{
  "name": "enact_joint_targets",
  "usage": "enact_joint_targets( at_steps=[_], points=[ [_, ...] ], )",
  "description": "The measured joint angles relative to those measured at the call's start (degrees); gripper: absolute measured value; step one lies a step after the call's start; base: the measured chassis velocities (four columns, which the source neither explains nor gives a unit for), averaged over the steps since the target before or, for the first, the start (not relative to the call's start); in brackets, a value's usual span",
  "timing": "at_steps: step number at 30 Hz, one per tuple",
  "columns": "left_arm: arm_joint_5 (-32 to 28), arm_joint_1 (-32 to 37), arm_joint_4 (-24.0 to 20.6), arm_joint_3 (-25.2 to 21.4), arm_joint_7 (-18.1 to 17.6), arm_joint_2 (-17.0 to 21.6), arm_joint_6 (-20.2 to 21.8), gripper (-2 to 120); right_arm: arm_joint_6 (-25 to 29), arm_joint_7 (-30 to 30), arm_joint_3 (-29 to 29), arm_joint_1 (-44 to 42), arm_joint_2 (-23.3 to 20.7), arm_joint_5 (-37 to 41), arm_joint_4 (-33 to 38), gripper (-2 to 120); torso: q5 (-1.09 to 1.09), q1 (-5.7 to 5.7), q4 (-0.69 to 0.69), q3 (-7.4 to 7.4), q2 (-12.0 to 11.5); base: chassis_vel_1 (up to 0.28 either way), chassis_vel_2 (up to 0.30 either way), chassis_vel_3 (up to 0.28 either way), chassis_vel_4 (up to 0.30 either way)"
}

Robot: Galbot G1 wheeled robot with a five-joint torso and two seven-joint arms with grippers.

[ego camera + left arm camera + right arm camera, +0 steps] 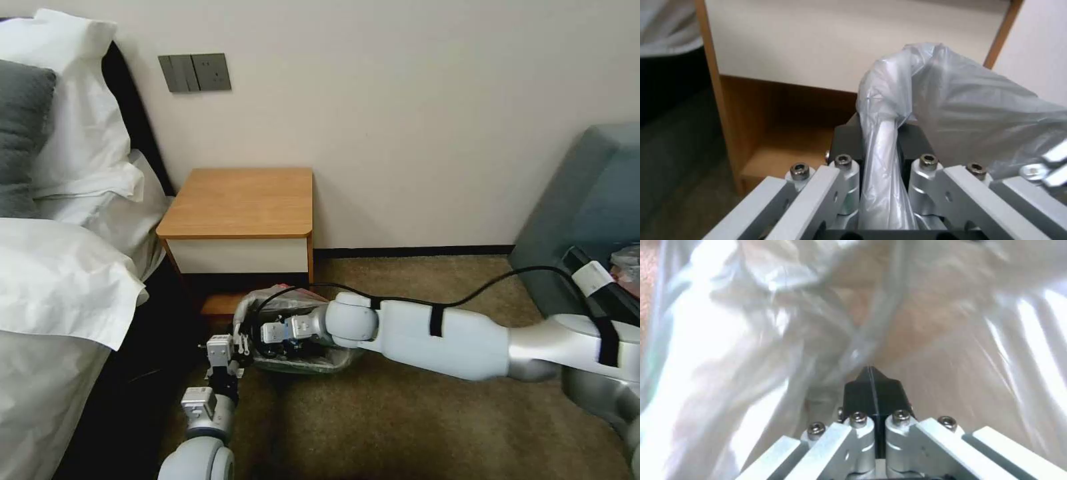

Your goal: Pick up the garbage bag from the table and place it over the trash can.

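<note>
The trash can stands on the carpet just in front of the table. The garbage bag, crinkly grey with a pink-red band, is draped around the can's mouth. My left gripper is at the can's left rim, and in the left wrist view it is shut on a twisted strand of the bag. My right arm reaches in from the right, so the right gripper is down inside the bag. In the right wrist view its fingers are closed together, with bag film all around.
A bed with white sheets lies close on the left. A grey-blue upholstered seat is at the right. The wall runs behind the table. Open carpet stretches in front of the can.
</note>
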Motion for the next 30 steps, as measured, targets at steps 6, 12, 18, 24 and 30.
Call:
enact_joint_targets(
  at_steps=[6, 12, 18, 24, 30],
  points=[
    [-8.14, 0.09, -1.38, -0.34, -1.21, -0.01, 3.05, 11, 1.25, 0.55, 11.7, -7.85, -7.04, 0.15, 6.76, 0, 0.01, 0.0, 0.01, 0.0, 0.0, 0.0, 0.0, 0.0, 0.0],
    [-15.36, 0.07, -1.22, -0.28, -1.02, 0.0, 7.45, 11, 2.7, 6.61, 32.76, -27.7, -14.38, 3.61, 19.8, 8, -0.02, 0.0, -0.01, -0.01, 0.0, 0.0, 0.0, 0.0, 0.0],
    [-15.76, 0.08, 0.76, -0.26, -0.23, 0.0, 9.42, 11, 5.44, 12.56, 45.54, -43.4, -12.94, 3.97, 23.1, 26, 0.02, 0.0, -0.02, -0.01, 0.0, 0.0, 0.0, 0.0, 0.0],
    [-15.56, 1.81, 0.97, -0.35, 0.8, 0.8, 9.77, 11, 7.04, 17.07, 55.22, -51.65, -5.96, 4.69, 23.56, 48, -0.01, 0.0, 0.02, 0.0, 0.0, 0.0, 0.0, 0.0, 0.0],
    [-14.96, 2.15, 2.86, -0.06, 1.44, 0.73, 9.57, 11, 9.86, 16.98, 61.36, -59.28, 2.77, 2.73, 21.53, 74, -0.01, 0.0, 0.01, 0.0, 0.0, 0.0, 0.0, 0.0, 0.0]
  ],
)
